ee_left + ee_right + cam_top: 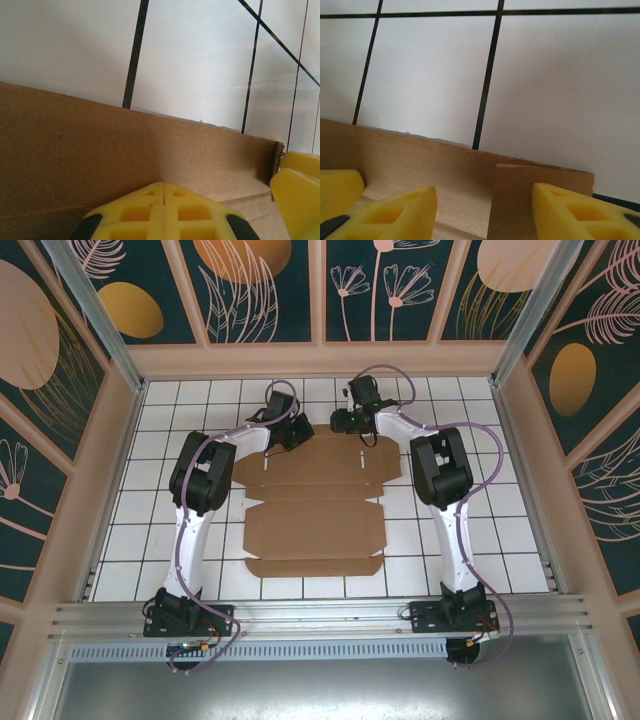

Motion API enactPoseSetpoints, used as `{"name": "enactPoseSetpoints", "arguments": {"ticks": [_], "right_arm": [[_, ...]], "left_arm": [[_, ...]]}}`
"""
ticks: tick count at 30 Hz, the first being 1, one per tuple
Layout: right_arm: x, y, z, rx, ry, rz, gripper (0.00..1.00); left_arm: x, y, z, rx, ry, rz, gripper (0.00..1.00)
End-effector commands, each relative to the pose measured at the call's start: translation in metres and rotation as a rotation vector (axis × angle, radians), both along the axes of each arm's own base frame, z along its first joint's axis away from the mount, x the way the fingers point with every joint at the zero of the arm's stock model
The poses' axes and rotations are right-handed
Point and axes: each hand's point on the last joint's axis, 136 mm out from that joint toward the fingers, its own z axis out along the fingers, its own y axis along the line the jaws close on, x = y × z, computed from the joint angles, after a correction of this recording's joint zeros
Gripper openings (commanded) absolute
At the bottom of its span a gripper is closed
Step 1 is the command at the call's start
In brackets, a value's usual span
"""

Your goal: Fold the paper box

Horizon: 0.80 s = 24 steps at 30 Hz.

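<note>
The box (315,525) lies as an open brown sheet in the middle of the white tiled table (480,540), between the two arms. Its long panels run left to right, and its near edge is in the lower centre of the top view. Creases cross it, and small slits show near its upper left and upper right. Its far edge reaches the upper centre of the frame, where both tools meet it.

The left gripper (297,432) sits near the middle of that edge, and the right gripper (352,422) is just beside it to the right. The two are close together above the cardboard.

In the left wrist view the left gripper (163,192) is closed, its two yellow fingers pressed together at the bottom centre with nothing seen between them. Beyond them a strip of the box (75,165) stands up from the sheet like a low wall, slanting down to the right across the frame. The tiles (190,60) fill the upper half. A yellow finger (295,195) of the other tool juts in at the lower right, beside the end of the raised strip.

In the right wrist view the right gripper (485,200) has its fingers parted, one at the lower left and one at the lower right. The raised strip of the box (420,155) runs behind them. A small upright flap (520,200) stands in the gap and passes behind the right finger. I cannot tell whether it touches that finger. It is not pinched.
</note>
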Motion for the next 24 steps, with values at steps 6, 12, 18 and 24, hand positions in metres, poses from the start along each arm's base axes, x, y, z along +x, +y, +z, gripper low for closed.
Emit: {"name": "enactPoseSetpoints", "arguments": {"ticks": [6,12,18,24], "right_arm": [[-0.001,-0.027,0.063,0.071,-0.064,-0.059,0.54],[-0.025,-0.061,0.119,0.138,-0.151,-0.126,0.59],[-0.067,-0.104,0.101,0.194,-0.125,-0.199,0.62],[-0.094,-0.145,0.065,0.296,-0.027,-0.304,0.63]], "left_arm": [[-0.007,0.001,0.004,-0.014,0.067,-0.027,0.0],[0.001,-0.002,0.083,-0.164,-0.052,-0.012,0.04],[-0.022,0.001,0.11,-0.213,-0.097,-0.048,0.1],[-0.063,0.02,0.059,-0.142,0.014,-0.03,0.05]]}}
